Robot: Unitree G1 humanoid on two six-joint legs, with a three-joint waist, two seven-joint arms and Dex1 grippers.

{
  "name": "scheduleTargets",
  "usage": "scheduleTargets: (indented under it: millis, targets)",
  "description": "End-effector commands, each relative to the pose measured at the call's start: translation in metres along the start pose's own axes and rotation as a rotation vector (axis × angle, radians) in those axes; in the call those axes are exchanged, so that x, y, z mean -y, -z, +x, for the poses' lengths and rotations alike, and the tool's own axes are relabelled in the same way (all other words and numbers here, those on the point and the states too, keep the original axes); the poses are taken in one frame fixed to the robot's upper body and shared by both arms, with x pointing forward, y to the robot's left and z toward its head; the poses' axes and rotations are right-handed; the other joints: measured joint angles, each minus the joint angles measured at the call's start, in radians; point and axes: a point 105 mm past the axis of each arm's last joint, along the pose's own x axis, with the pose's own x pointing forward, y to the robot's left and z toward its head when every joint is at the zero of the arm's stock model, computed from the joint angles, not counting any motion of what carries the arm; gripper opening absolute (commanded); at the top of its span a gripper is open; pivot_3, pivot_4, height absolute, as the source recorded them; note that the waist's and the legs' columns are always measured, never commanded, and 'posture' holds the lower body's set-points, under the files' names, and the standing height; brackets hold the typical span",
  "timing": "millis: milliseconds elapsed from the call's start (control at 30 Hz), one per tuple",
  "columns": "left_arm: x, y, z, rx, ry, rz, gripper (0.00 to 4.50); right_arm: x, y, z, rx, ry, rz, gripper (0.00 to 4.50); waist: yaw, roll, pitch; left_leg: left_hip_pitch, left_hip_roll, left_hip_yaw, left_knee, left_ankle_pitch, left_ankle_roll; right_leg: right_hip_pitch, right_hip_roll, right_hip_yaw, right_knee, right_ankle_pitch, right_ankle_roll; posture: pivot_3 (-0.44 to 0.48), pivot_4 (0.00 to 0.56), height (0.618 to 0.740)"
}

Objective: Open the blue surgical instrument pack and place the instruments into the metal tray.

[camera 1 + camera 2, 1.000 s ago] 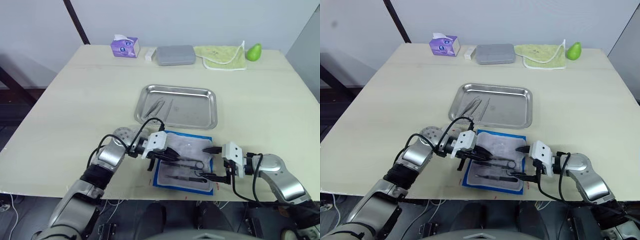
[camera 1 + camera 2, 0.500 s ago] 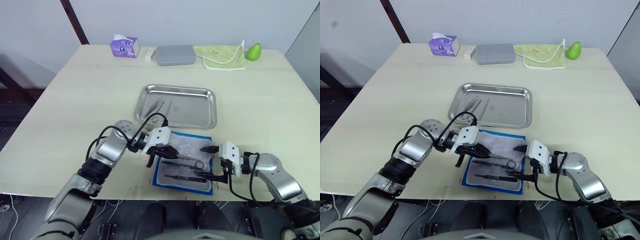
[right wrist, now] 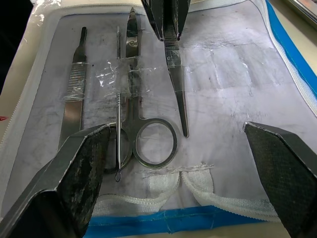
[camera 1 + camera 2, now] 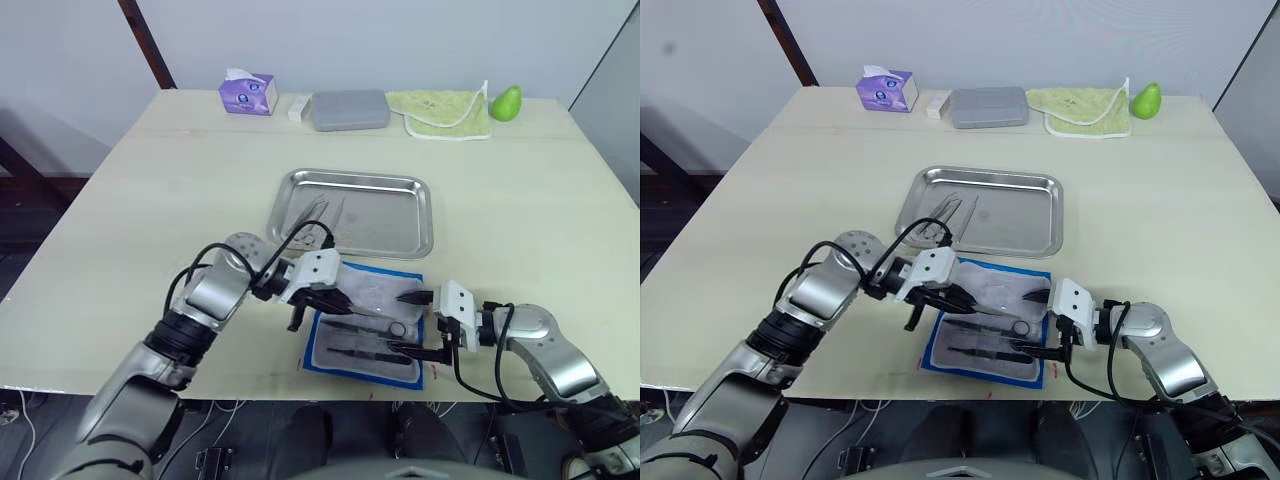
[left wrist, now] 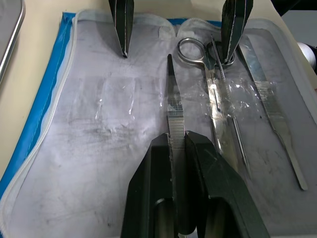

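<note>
From overhead, the left arm reaches in from the near left, elbow bent, its left gripper (image 4: 325, 297) over the left part of the opened blue surgical instrument pack (image 4: 366, 322). The right arm comes in low from the near right, the right gripper (image 4: 415, 325) at the pack's right edge. The pack lies near the table's (image 4: 150, 200) front edge, just in front of the metal tray (image 4: 354, 212), which already holds a few slim tools at its left end. There is bare tabletop to either side of both.

The left wrist view shows the left gripper's fingers pinched shut on a pair of tweezers (image 5: 173, 106), whose tip points toward the other gripper. Scissors (image 5: 214, 84) and a flat handled tool (image 5: 275, 119) lie beside it on the clear inner sheet.

In the right wrist view, the right gripper's fingers (image 3: 77, 173) are spread wide, straddling the pack's end with the scissors' rings between them.
</note>
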Motion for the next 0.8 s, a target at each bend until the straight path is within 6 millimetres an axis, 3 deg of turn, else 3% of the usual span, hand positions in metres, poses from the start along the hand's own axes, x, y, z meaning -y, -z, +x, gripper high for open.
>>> scheduleTargets:
  millis: [33, 433, 800]
  targets:
    - [-0.007, -0.015, -0.011, -0.011, -0.039, 0.062, 0.04, -0.016, 0.043, 0.006, -0.154, -0.042, 0.131, 4.50, 0.000, 0.000, 0.000, 0.000, 0.000, 0.000, 0.000, 0.000, 0.000, 0.000, 0.000, 0.000, 0.000, 0.000, 0.000, 0.000, 0.150, 0.740]
    - [-0.006, -0.011, -0.023, -0.039, -0.046, 0.055, 0.04, -0.016, 0.045, 0.008, -0.166, -0.053, 0.129, 4.50, -0.001, 0.000, 0.000, 0.000, 0.000, 0.000, 0.000, 0.000, 0.000, 0.000, 0.000, 0.000, 0.000, 0.000, 0.000, 0.000, 0.150, 0.740]
    - [0.002, 0.006, -0.058, -0.093, -0.072, 0.032, 0.04, -0.017, 0.049, 0.008, -0.170, -0.059, 0.133, 4.50, -0.004, 0.000, 0.000, 0.001, 0.001, 0.000, -0.001, 0.000, 0.000, 0.000, 0.001, 0.001, 0.000, 0.000, -0.001, 0.000, 0.150, 0.740]
